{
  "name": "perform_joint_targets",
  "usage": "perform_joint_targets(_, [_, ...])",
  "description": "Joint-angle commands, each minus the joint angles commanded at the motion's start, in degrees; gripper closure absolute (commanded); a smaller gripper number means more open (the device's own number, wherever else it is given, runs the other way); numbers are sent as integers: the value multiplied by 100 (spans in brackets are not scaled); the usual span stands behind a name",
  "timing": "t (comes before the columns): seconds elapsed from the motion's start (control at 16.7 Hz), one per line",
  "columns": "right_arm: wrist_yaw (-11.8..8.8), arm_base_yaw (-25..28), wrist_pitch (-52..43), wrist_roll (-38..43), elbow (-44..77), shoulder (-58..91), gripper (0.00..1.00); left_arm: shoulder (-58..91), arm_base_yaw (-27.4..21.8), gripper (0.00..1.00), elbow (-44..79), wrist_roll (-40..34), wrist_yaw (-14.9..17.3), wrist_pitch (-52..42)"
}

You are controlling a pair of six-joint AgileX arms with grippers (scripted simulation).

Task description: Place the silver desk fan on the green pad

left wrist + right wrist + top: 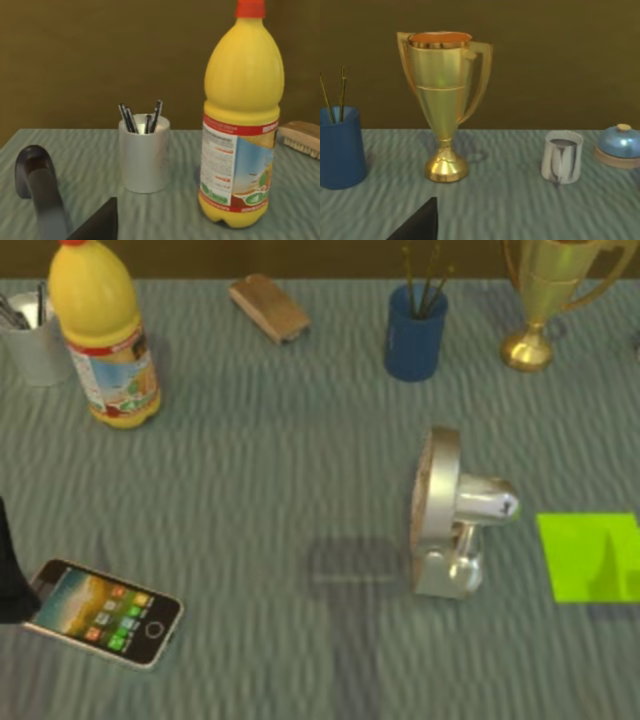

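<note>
Fan (pixel 455 515) stands on the table (pixel 300 490) just left of the green pad (pixel 590 555); neither gripper's jaw state can be told.

No words or numbers can be read anywhere. The yellow bottle (pixel 242 117), at the right of the left wrist view and the upper left of the top view, carries a label (pixel 235 165) with a red band, blocks of small print and a picture, but the print is too fine to make out. The phone (pixel 103 612), at the lower left of the top view, shows rows of coloured app icons with no legible captions.
</note>
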Motion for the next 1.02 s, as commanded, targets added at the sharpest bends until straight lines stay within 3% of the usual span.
perform_joint_targets(0.24, [-3, 65, -166, 68, 158, 171, 0, 0, 0, 0, 0, 0, 0, 0])
perform_joint_targets(0.48, [3, 407, -1132, 471, 1163, 1228, 0, 0, 0, 0, 0, 0, 0, 0])
perform_joint_targets(1.02, [10, 1704, -4594, 2169, 6249, 6256, 0, 0, 0, 0, 0, 0, 0, 0])
